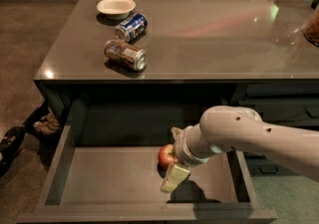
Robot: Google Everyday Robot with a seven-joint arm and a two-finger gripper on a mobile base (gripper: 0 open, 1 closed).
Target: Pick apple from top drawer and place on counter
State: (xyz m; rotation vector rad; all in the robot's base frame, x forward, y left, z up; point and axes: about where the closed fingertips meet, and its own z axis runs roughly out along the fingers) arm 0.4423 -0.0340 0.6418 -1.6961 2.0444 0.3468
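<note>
The small red apple (164,155) lies on the floor of the open top drawer (99,183), right of its middle. My gripper (170,160) reaches down into the drawer from the right on a white arm. Its fingers stand open, one pale fingertip (171,180) in front of the apple and the other behind it. The apple sits between them, partly hidden by the wrist. The dark glossy counter (209,29) spreads above the drawer.
On the counter's left part are a white bowl (115,6), a blue can (131,26) lying on its side and a silver can (125,54) lying near the front edge. Dark things lie on the floor at the left (15,141). Closed drawers are at the right (279,103).
</note>
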